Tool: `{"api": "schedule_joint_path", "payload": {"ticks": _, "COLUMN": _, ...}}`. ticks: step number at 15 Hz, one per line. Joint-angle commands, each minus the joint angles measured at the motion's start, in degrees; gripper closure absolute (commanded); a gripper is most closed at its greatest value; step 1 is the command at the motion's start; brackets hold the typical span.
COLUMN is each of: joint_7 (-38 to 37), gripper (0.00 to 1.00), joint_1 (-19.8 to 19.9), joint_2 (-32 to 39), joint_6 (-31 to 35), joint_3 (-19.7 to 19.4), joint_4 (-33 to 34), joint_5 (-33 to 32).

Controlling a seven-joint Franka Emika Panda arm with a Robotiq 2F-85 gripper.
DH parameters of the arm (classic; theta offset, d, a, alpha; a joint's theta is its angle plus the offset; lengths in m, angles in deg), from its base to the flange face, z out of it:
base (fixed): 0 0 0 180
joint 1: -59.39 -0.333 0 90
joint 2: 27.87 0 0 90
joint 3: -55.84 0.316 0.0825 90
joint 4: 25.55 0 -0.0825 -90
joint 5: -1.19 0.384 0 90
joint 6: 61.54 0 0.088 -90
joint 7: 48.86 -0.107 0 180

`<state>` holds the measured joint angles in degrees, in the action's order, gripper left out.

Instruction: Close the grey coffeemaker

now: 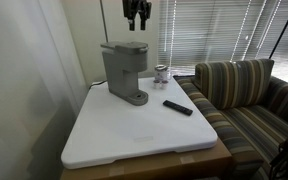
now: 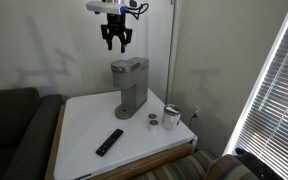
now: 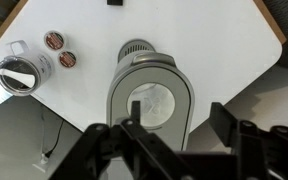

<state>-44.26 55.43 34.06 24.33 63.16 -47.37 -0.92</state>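
We have the grey coffeemaker (image 1: 124, 72) standing upright on its small drip base, close to the edge of the white tabletop (image 1: 134, 140) that lies away from the striped couch (image 1: 246, 85). In the wrist view we look straight down on its rounded top lid (image 3: 150, 100), which has a pale window in the middle. We cannot tell how far the lid stands up, as neither exterior view shows a clear gap.

We judge it a rigid plastic box, tall for its footprint and probably light enough to slide or tip if shoved sideways. The lid is smooth and hinged, so it wants pressing, not gripping. We would push straight down on the front of the lid, away from the hinge, so the load goes into the base.

The gripper (image 2: 116, 38) hangs high above the machine, well apart from it. Its fingers (image 3: 224, 122) are spread wide and hold nothing.

Moving outward, the mug (image 2: 171, 116) sits near the corner by the window blinds, with two small round caps (image 3: 60, 49) just beside it. The black remote (image 1: 178, 107) lies toward the couch-side edge, clear of the descent.
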Motion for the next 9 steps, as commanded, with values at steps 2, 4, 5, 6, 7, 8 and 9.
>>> {"api": "schedule_joint_path", "payload": {"ticks": 2, "joint_7": 1.27, "gripper": 0.00, "joint_1": 0.65, "joint_2": -0.93, "joint_6": 0.73, "joint_3": 0.17, "joint_4": -1.38, "joint_5": 0.14}}
{"api": "schedule_joint_path", "payload": {"ticks": 4, "joint_7": 1.29, "gripper": 0.00, "joint_1": 0.66, "joint_2": -0.91, "joint_6": 0.77, "joint_3": 0.23, "joint_4": -1.37, "joint_5": 0.22}}
{"api": "schedule_joint_path", "payload": {"ticks": 5, "joint_7": 1.37, "gripper": 0.00, "joint_1": 0.68, "joint_2": -0.91, "joint_6": 0.74, "joint_3": 0.30, "joint_4": -1.38, "joint_5": 0.29}}
{"api": "schedule_joint_path", "payload": {"ticks": 6, "joint_7": 1.57, "gripper": 0.00, "joint_1": 0.73, "joint_2": -0.91, "joint_6": 0.73, "joint_3": 0.44, "joint_4": -1.38, "joint_5": 0.42}}
{"api": "schedule_joint_path", "payload": {"ticks": 7, "joint_7": 2.13, "gripper": 0.00, "joint_1": 0.84, "joint_2": -0.89, "joint_6": 0.76, "joint_3": 0.69, "joint_4": -1.34, "joint_5": 0.67}}
{"api": "schedule_joint_path", "payload": {"ticks": 8, "joint_7": 2.67, "gripper": 0.00, "joint_1": 0.92, "joint_2": -0.91, "joint_6": 0.75, "joint_3": 0.91, "joint_4": -1.30, "joint_5": 0.89}}
{"api": "schedule_joint_path", "payload": {"ticks": 9, "joint_7": 3.77, "gripper": 0.00, "joint_1": 1.13, "joint_2": -0.92, "joint_6": 0.78, "joint_3": 1.44, "joint_4": -1.21, "joint_5": 1.41}}
